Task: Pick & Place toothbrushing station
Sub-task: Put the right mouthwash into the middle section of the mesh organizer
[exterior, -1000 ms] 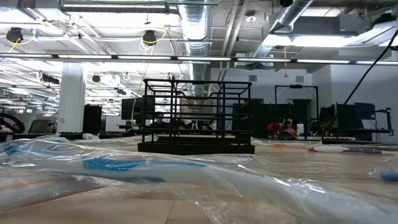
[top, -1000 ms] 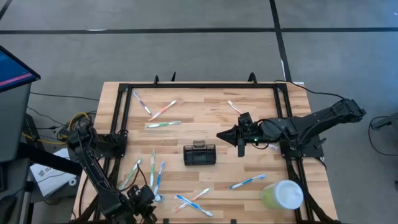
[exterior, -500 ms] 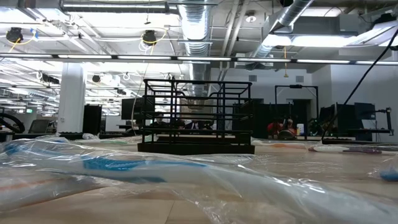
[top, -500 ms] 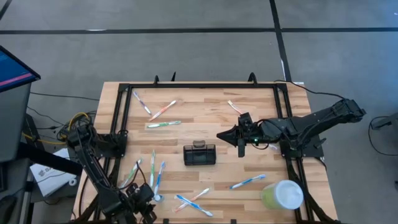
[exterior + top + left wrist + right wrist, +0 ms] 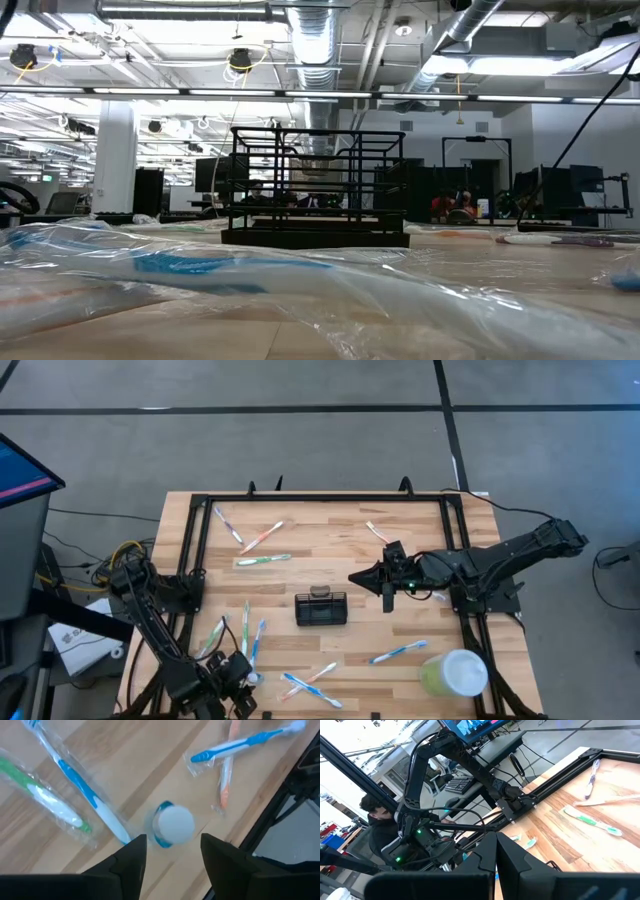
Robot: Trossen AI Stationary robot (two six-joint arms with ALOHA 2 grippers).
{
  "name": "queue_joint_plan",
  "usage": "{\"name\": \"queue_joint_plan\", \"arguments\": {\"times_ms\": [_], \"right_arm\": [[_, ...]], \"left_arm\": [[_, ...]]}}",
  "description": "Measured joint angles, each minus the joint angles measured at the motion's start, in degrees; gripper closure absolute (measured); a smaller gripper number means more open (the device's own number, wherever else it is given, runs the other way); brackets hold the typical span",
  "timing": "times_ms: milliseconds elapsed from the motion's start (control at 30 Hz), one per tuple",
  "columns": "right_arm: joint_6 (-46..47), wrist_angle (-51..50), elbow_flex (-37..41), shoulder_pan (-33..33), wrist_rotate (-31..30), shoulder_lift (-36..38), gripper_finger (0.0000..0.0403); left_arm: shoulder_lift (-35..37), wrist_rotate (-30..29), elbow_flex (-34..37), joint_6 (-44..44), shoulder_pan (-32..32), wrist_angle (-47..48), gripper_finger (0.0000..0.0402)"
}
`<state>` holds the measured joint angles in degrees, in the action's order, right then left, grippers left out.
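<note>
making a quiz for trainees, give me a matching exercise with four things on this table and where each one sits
Things:
1. toothbrushing station
2. green cup
3. left end effector
4. right end effector

Places:
A. near-right corner of the table
B. just right of the black holder
C. middle of the table
D. near-left edge, over wrapped toothbrushes

Pairs: 1-C, 2-A, 3-D, 4-B

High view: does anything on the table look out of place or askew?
The wrapped toothbrushes lie scattered at all angles across the wooden table, none in the black toothbrushing station, which sits squarely at the centre. The pale green cup stands upright near the front right corner. Nothing looks spilled or broken.
</note>
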<state>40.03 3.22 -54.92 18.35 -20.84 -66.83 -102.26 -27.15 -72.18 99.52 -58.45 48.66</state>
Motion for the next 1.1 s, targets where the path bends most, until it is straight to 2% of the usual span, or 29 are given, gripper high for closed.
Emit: {"name": "queue_joint_plan", "arguments": {"times_ms": [333, 500, 1100], "right_arm": [[0.02, 0.00, 0.00, 0.00, 0.00, 0.00, 0.0403], [0.02, 0.00, 0.00, 0.00, 0.00, 0.00, 0.0403], [0.02, 0.00, 0.00, 0.00, -0.01, 0.00, 0.0403]], "left_arm": [[0.00, -0.73, 0.00, -0.97, 0.01, 0.00, 0.0220], [0.00, -3.16, 0.00, -1.18, 0.01, 0.01, 0.0220], [0.00, -3.48, 0.10, -1.26, 0.01, 0.38, 0.0220]]}}
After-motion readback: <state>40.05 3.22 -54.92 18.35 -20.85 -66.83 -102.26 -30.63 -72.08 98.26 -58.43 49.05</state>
